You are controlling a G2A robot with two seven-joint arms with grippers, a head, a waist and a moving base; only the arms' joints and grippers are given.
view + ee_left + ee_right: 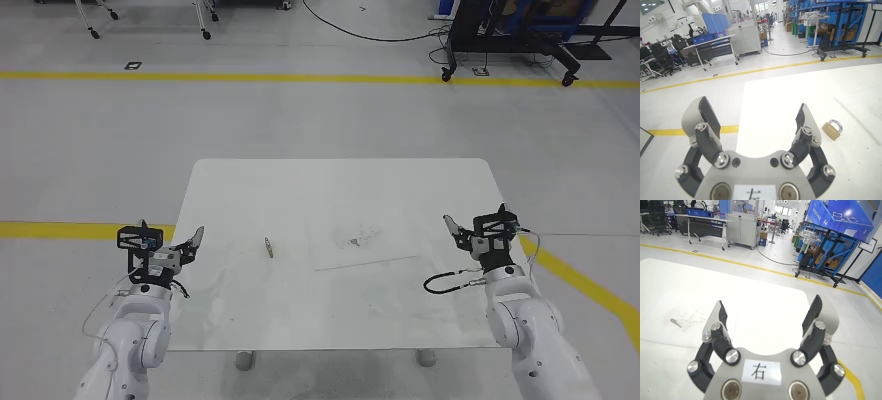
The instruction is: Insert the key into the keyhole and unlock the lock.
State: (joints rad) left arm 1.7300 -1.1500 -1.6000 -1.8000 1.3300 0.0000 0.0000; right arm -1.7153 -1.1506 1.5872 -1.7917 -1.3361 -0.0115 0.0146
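Two grippers: the left gripper (pixel 753 111) and the right gripper (pixel 769 302) are both spread wide and hold nothing.
Left gripper spot: by the left edge of the table (pixel 340 185), partly out over the floor.
Right gripper spot: over the table, near its right edge.
Lock: the little gold lock (pixel 831 130) stands upright on the table, nearer the left gripper. Its silver loop looks closed.
Key: the small silver key (pixel 675 322) lies flat on a thin white sheet (pixel 390 250) near the middle of the table, apart from the lock.
Step now: I think this is the very start, as nothing is picked up yet.
How to do it well: the right gripper should come straight down on the key's round head and pinch it so the long end sticks out. The left gripper should hold the lock's gold body tight so it cannot slide.
Hard part: the key is thin and lies flat, so the fingers may slip over it. The keyhole is too small to see from here.
In the way: I see nothing between either gripper and its thing.
Around: a yellow line (pixel 300 77) on the floor and a black stand (pixel 510 50) on wheels, both far from the table.
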